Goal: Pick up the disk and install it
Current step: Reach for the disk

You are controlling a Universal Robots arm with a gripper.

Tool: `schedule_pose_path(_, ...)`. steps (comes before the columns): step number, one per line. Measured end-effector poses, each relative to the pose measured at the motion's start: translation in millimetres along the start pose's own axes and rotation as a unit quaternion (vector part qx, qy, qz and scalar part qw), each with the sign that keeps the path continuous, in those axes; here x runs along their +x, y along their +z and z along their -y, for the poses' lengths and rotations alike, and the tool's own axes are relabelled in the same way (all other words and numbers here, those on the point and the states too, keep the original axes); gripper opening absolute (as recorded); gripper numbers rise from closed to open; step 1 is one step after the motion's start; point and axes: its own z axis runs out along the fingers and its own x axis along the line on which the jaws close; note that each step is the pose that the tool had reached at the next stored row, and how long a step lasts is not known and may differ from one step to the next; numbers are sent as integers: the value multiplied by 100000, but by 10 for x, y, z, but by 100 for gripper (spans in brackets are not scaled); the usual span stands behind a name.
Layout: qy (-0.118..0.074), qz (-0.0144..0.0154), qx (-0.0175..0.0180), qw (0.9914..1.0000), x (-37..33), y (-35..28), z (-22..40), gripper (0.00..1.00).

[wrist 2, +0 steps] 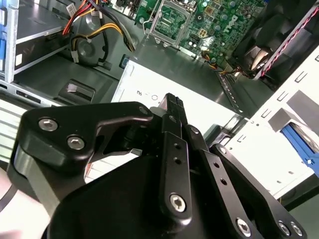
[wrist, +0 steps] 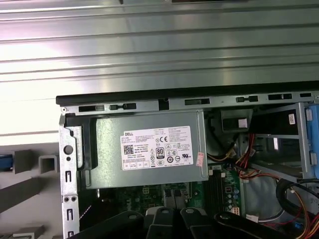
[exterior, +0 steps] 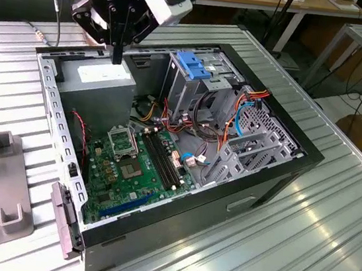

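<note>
Above the power supply [exterior: 99,98], open air is left around the gripper [exterior: 116,57]. Beside the power supply, toward the exterior view's right, passage is blocked by the drive cage [exterior: 187,89] and bundled cables [exterior: 147,111]. On its nearer side, the motherboard [exterior: 131,162] is left uncovered, hemmed by the case wall [exterior: 54,112].

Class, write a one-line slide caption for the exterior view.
The gripper hangs above the grey power supply box inside an open computer case on a slatted metal table.

Open computer case [exterior: 239,203] on slatted table [exterior: 326,248] — grey power supply [exterior: 96,94], green motherboard [exterior: 120,167]
</note>
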Motion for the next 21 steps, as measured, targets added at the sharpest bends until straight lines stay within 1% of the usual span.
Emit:
schedule_pose_path(5,-1,0,-2,100000,37,-1,3,10)
schedule_pose_path(21,0,-7,3,100000,98,-3,7,10)
